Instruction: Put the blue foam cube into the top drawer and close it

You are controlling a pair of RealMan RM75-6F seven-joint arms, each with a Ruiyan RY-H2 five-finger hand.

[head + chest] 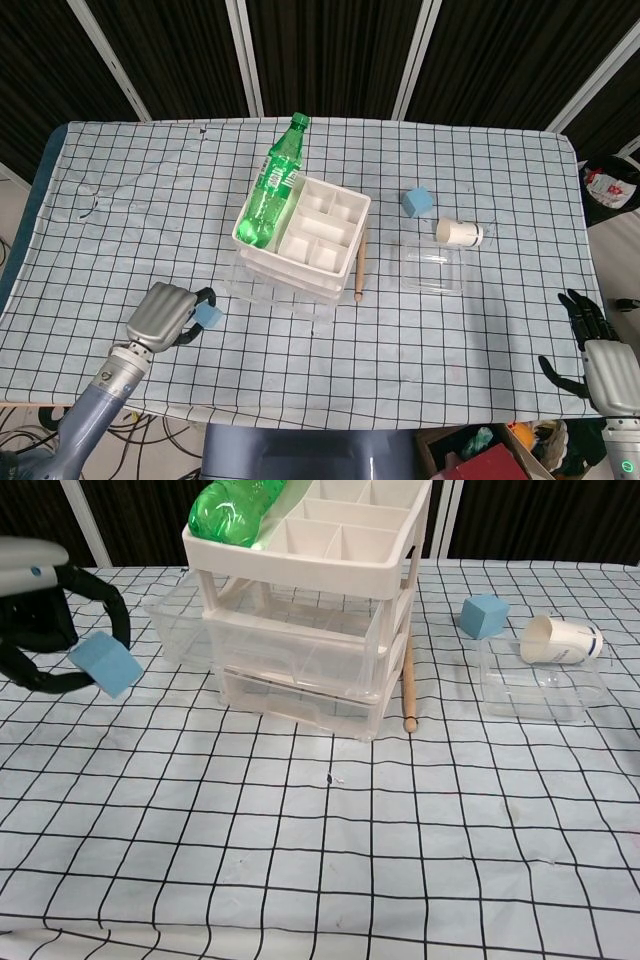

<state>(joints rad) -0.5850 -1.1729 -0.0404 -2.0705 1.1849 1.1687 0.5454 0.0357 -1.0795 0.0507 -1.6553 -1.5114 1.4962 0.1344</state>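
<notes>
Chest view, far left: left hand (45, 610) pinching blue foam cube (105, 664) at its fingertips, raised off the checked cloth (330, 860), left of the drawer unit (310, 630) with top drawer (190, 620) pulled open. Further right: second blue cube (484, 615), paper cup (560, 640). Head view, far right: right hand (592, 345) off the table edge, fingers spread, holding nothing.

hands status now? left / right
Left hand: holding a blue foam cube, lifted off the table.
Right hand: open, holding nothing, at the table's near right edge.
</notes>
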